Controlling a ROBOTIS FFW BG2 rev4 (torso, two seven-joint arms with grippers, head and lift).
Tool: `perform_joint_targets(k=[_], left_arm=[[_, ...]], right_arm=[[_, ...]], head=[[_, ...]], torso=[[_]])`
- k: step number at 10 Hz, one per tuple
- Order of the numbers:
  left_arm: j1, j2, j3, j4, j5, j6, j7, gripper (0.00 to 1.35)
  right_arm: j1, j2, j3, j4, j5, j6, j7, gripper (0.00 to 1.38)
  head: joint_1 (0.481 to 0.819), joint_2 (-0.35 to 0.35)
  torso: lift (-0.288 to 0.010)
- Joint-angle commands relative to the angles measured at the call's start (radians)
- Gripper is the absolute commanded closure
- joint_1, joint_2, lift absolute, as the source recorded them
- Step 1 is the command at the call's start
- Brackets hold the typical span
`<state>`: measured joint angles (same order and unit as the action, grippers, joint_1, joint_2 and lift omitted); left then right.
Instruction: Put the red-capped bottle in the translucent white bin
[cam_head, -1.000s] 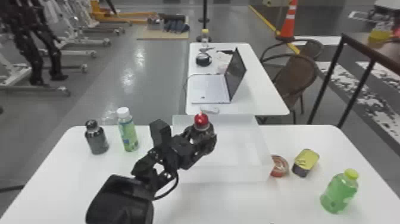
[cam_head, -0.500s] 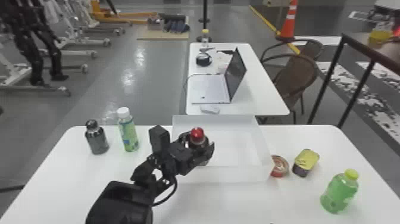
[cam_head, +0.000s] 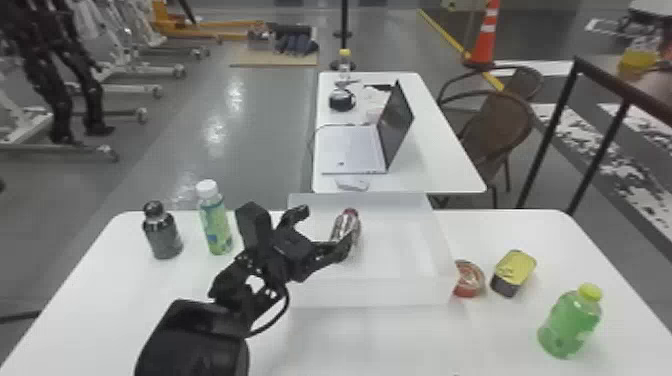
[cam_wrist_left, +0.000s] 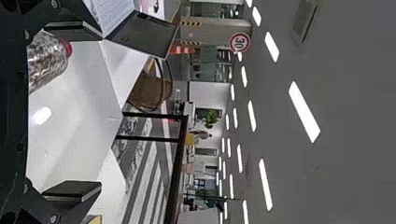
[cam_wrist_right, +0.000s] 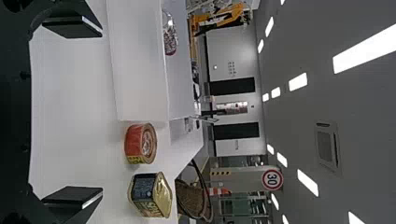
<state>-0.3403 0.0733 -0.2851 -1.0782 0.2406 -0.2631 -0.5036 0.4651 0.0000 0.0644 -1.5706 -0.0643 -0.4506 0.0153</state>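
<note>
My right gripper (cam_wrist_right: 100, 112) is wide open, empty. My left gripper (cam_head: 324, 229) gapes too, gripping nothing; one finger partly hides the red-capped clear plastic bottle (cam_head: 345, 225), so I can't tell whether they touch. Clasped upright a moment ago, it now leans inside the translucent white bin (cam_head: 370, 292).

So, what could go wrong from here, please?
The open left gripper has one finger very close to the red-capped bottle, so withdrawing might drag it. The bottle is not upright and could roll inside the translucent white bin. The gripper, reaching over the bin's wall, might bump it.
</note>
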Motion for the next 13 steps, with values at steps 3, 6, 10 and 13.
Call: perform_joint_targets(k=[3,6,10,13], left_arm=[[0.173,0.043,0.138,-0.256,-0.047,0.047,0.109,0.17],[0.414,0.043,0.293,-0.460,-0.066,0.025,0.234,0.17],[0.713,0.007,0.397,-0.588,-0.076,-0.039,0.402,0.17],[0.828,-0.056,0.445,-0.592,-0.122,-0.116,0.462,0.17]], right_arm=[[0.000,0.001,0.000,-0.005,0.003,0.000,0.000,0.10],[0.009,0.001,-0.002,-0.012,0.004,0.001,0.000,0.10],[0.043,0.001,-0.014,-0.040,0.004,0.000,-0.002,0.10],[0.087,0.001,-0.015,-0.071,0.008,0.000,-0.025,0.10]], head=[[0.549,0.000],[0.549,0.000],[0.549,0.000],[0.549,0.000]], torso=[[-0.100],[-0.100],[-0.100],[-0.100]])
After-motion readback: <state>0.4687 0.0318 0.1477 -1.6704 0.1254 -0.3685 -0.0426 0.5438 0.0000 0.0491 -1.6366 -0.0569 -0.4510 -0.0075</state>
